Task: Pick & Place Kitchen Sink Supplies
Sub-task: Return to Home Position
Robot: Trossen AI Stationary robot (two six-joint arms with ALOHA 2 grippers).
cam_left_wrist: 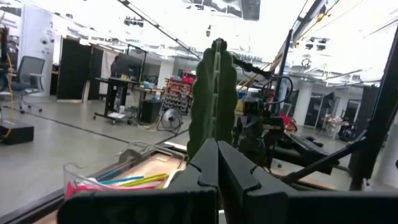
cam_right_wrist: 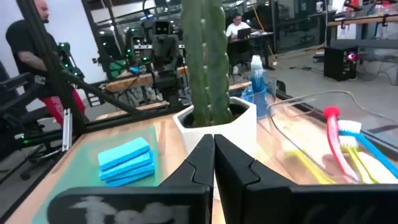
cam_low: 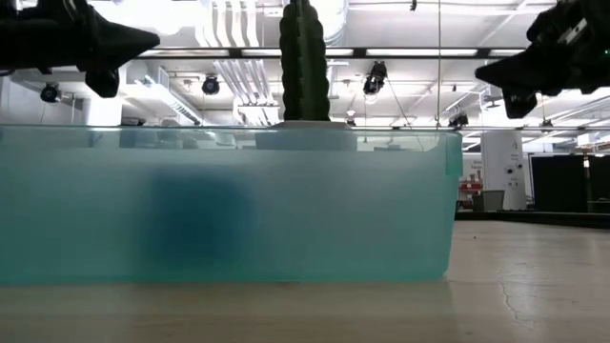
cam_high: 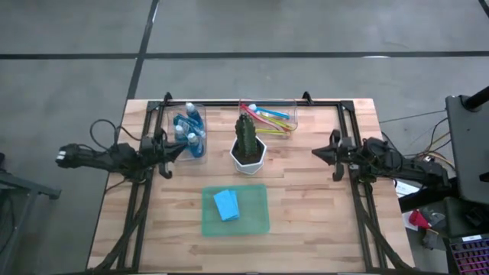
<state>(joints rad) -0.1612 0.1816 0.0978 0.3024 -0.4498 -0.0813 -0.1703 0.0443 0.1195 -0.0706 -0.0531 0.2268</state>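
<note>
The left claw (cam_high: pixel 180 150) is positioned above the left side of the counter (cam_high: pixel 321 221), just beside the left clear bin (cam_high: pixel 170 114), with its tip pointing toward the cactus (cam_high: pixel 246 134). In the left wrist view the two fingers of the left claw (cam_left_wrist: pixel 217 144) are pressed together with nothing between them. The right claw (cam_high: pixel 316 153) is positioned above the right side of the counter, apart from the right clear bin (cam_high: pixel 294 111), and also points toward the cactus. In the right wrist view the right claw (cam_right_wrist: pixel 213 138) is fully closed and holds nothing. The soap bottles (cam_high: pixel 189 126), blue with white caps, stand inside the left clear bin at the far edge of the counter. The brushes (cam_high: pixel 267 118), in pink, yellow and blue, lie inside the right clear bin, on the other side of the cactus from the bottles. The cactus stands in a white pot (cam_high: pixel 248 156) between the two bins and slightly nearer the counter centre. The sponges (cam_high: pixel 226 205), light blue and stacked, lie on the green mat (cam_high: pixel 256 218), which is on the near half of the counter in front of the pot. Both claws are well clear of the mat and are raised above the counter surface in the low view.
</note>
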